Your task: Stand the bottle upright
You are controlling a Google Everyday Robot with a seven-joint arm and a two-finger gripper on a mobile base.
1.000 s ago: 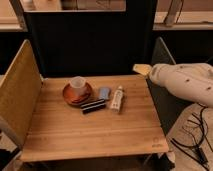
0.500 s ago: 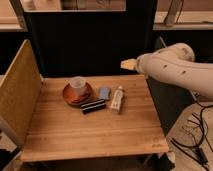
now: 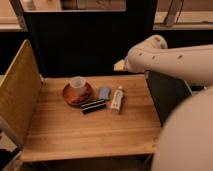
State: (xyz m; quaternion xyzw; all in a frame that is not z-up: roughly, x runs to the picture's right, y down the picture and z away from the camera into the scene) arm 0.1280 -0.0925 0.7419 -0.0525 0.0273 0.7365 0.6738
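The small white bottle (image 3: 117,99) lies on its side on the wooden table (image 3: 90,132), right of centre, with its cap pointing toward the back. My white arm reaches in from the right. Its gripper end (image 3: 120,65) hangs above the table's back edge, behind and above the bottle and apart from it. Nothing shows in the gripper.
A translucent cup (image 3: 77,83) stands on an orange plate (image 3: 70,96) left of the bottle. A black bar (image 3: 93,106) and a small blue object (image 3: 104,93) lie between them. A wooden side panel (image 3: 17,95) stands at the left, a dark panel (image 3: 167,97) at the right.
My arm has swung left and toward the camera, and the gripper end has moved from the right side to above the table's back edge. The bottle has not moved.
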